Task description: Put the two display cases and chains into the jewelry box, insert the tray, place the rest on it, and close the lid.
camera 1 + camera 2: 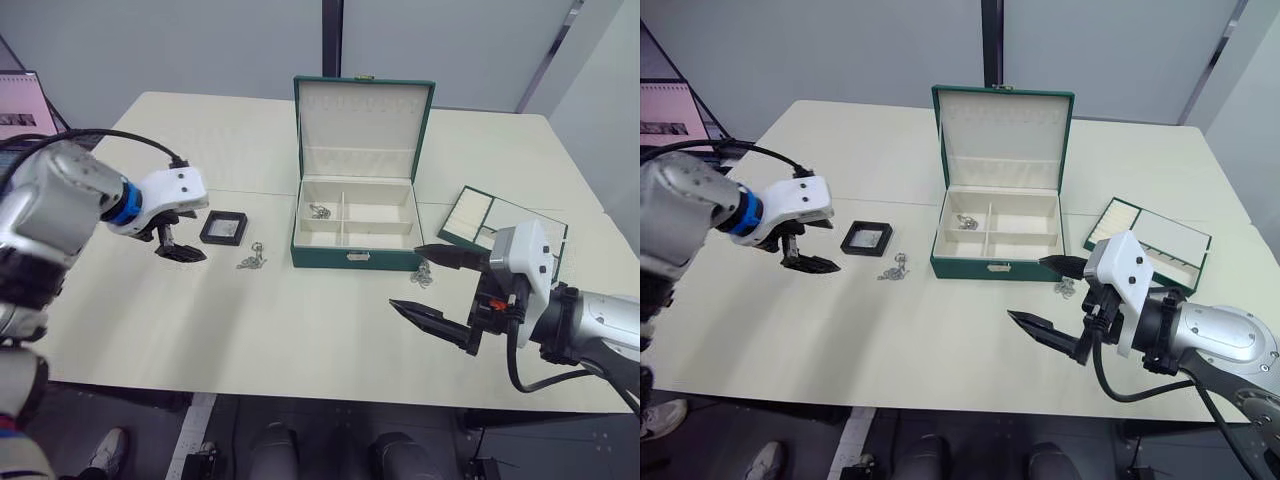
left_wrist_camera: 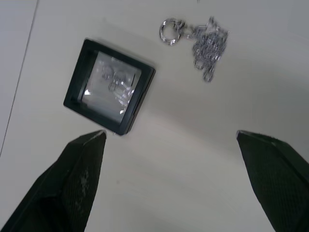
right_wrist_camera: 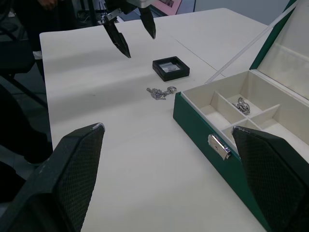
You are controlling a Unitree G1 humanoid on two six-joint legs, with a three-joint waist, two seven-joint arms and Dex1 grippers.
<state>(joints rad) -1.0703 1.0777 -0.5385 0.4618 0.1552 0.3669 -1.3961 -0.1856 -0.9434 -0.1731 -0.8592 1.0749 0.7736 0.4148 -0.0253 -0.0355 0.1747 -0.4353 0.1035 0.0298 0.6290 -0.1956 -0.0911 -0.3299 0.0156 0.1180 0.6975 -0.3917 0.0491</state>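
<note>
The jewelry box [image 1: 355,256] stands open at mid-table, its lid [image 1: 362,118] upright behind it. One chain [image 1: 320,211] lies in its back left compartment. Left of the box a display case [image 1: 223,228] lies flat, with a second chain [image 1: 252,261] on the table between case and box. A third chain [image 1: 422,274] lies at the box's front right corner. The tray [image 1: 470,210] rests to the right, partly hidden by my right arm. My left gripper [image 1: 183,248] hovers open just left of the case. My right gripper [image 1: 404,277] is open and empty, in front of the box's right end.
The cream table [image 1: 300,340] has bare room in front of the box and on the far left. A pink screen [image 1: 22,108] stands beyond the table's left edge. A black cable [image 1: 110,135] loops over my left arm.
</note>
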